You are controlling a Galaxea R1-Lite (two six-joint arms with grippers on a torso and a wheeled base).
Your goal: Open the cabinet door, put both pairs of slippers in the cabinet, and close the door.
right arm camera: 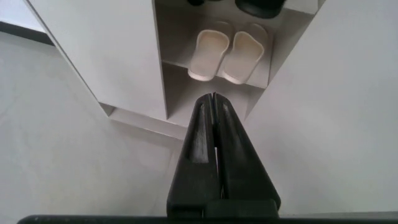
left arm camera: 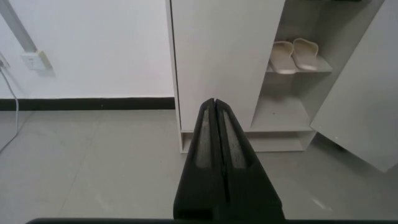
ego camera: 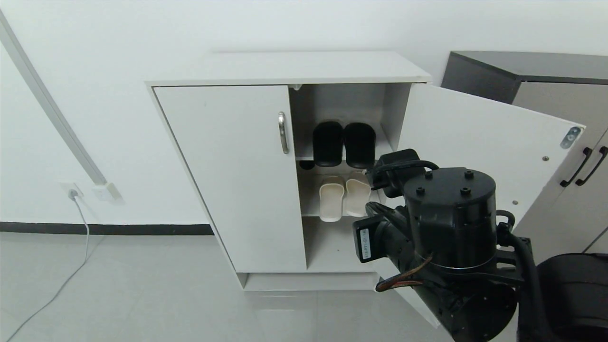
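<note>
White wall (ego camera: 118, 118) and pale grey tiled floor (ego camera: 142, 294), black skirting (ego camera: 104, 229) along the join. A socket (ego camera: 72, 192) sits low on the wall, with a grey cable (ego camera: 71, 270) trailing from it across the floor.

White cabinet (ego camera: 304, 66) stands against the wall. Its left door (ego camera: 228, 175) is shut and carries a metal handle (ego camera: 283, 132) at its inner edge; its right door (ego camera: 475, 142) is swung wide open. A dark cabinet (ego camera: 546, 76) stands just beyond the open door.

Inside the open half, black slippers (ego camera: 343, 144) lie side by side on the upper shelf (ego camera: 303, 158), their near ends at its front edge. Cream slippers (ego camera: 343, 197) lie side by side on the middle shelf (ego camera: 311, 209), just below the black pair; their near ends are also at the front edge.

Right arm (ego camera: 446, 223) is raised before the open compartment, close to the open door's inner face. Right gripper (right arm camera: 214, 98) points at the shelves; fingers pressed together, nothing between them. Left gripper (left arm camera: 214, 102) is low over the floor, facing the shut door; fingers likewise pressed together and holding nothing.
</note>
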